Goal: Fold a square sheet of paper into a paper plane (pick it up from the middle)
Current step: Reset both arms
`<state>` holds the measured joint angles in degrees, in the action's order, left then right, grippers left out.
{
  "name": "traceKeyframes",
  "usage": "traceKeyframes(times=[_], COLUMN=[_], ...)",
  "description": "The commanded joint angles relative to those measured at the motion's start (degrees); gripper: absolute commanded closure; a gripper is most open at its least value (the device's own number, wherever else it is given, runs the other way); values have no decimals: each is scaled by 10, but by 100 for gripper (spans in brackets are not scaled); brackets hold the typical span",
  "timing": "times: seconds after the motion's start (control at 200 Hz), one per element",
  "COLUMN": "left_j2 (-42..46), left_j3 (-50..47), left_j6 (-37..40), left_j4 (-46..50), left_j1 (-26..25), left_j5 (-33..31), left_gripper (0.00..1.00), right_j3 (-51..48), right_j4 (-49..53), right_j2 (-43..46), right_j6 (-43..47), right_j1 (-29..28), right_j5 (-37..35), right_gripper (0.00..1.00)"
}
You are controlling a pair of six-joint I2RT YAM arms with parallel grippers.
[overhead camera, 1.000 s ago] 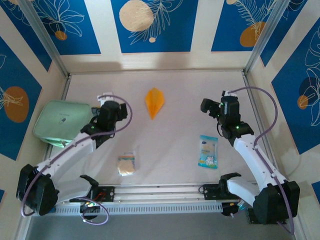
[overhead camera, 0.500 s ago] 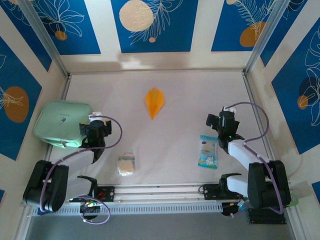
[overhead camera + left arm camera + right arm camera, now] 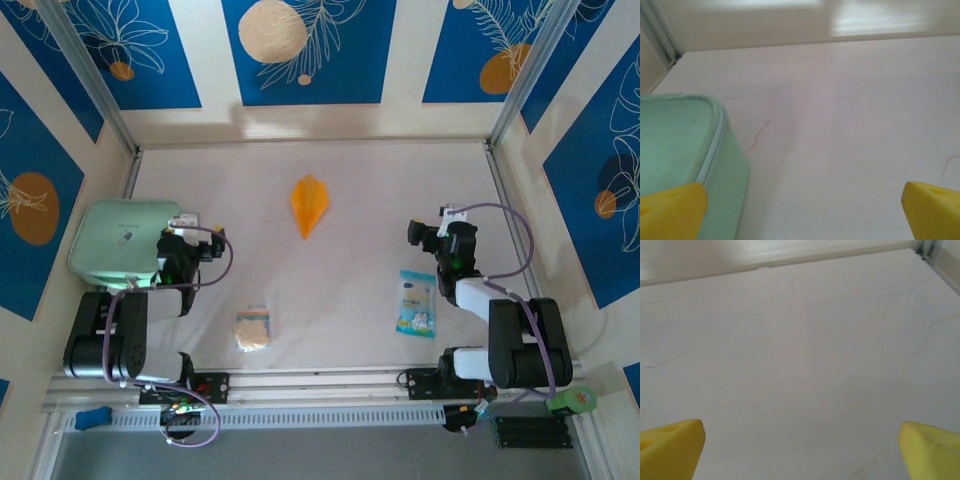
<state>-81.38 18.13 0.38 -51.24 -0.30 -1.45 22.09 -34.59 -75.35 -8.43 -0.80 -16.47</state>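
Close to the bases, the left gripper (image 3: 802, 212) and right gripper (image 3: 800, 450) sit with jaws spread and empty. Farther out, the paper plane (image 3: 309, 206) lies alone toward the far wall. With nothing pressing it, its folds may spring open.

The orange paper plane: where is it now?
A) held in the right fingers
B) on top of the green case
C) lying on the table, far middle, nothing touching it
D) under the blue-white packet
C: the paper plane lies alone on the bare table.
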Motion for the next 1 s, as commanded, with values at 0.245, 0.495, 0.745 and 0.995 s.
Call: traceKeyframes(times=[0.245,0.495,0.745,0.995], left_j2=[-88,-84,-84,-88], left_j3=[13,27,29,44], left_j6=[0,11,12,19], left_j4=[-74,-40,-38,-10], left_j1=[12,0,0,-12], left_j5=[113,90,90,62], left_gripper=[1,1,0,1], right_j3=[2,14,15,15], right_j4=[-140,-123,-122,-122], right_j2=[-112,-119,-119,-119], right_j6=[25,20,19,19], right_j1=[-6,-2,1,0], right_j5=[68,72,77,78], right_gripper=[1,1,1,1])
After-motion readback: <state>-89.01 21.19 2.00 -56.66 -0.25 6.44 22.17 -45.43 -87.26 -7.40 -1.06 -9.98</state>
